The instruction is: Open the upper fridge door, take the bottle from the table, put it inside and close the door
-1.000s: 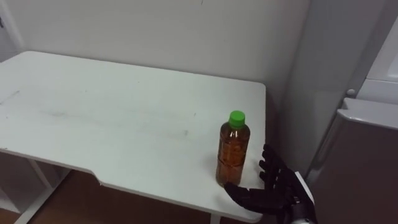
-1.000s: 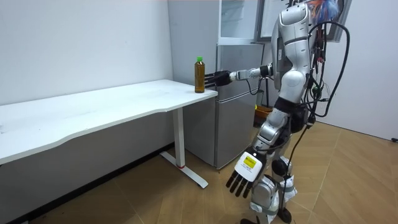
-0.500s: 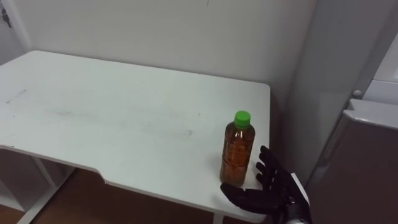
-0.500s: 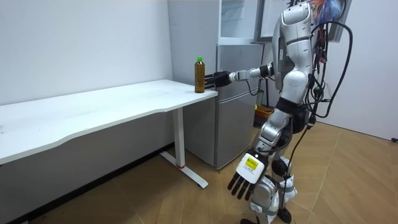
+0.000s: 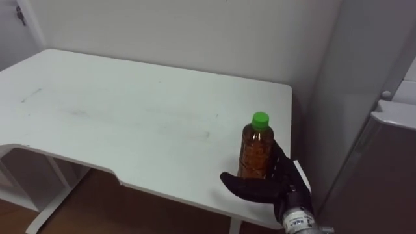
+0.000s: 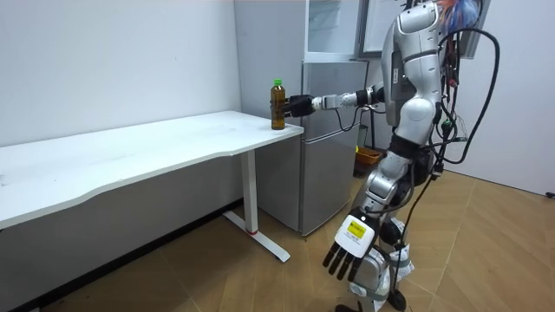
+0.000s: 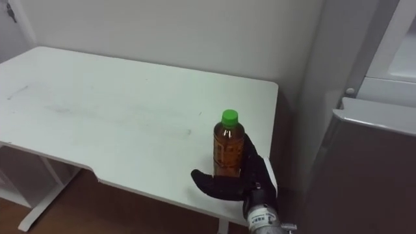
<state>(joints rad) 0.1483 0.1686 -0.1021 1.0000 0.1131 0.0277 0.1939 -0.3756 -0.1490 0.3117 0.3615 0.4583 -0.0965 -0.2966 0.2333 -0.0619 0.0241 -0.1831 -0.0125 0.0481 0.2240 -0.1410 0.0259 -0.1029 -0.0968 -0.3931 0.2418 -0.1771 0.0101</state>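
Bottle (image 5: pixel 256 153): clear plastic, brown liquid, green cap (image 5: pixel 260 119). Upright on the white table (image 5: pixel 117 110), toward 4 o'clock of the tabletop, close to the near edge and the right-hand corner.

Right hand (image 5: pixel 272 188): black, entering from 5 o'clock and set about the bottle's lower half. The thumb lies spread across the front of the bottle's foot, pointing to 9 o'clock. The fingers stand straight behind the bottle at its 3 o'clock side. The bottle stands in the gap between them; whether they press on it cannot be told.

Left hand (image 6: pixel 347 253): hangs at the robot's side, fingers relaxed and pointing down, holding nothing.

Fridge (image 5: pixel 380 169): grey, at 3 o'clock of the table, just beside its end.

Robot: stands upright before the fridge, right arm stretched out level to the table corner.

Wall (image 5: pixel 182 32): plain, at 12 o'clock behind the table.

Floor (image 6: pixel 260 277): wood.
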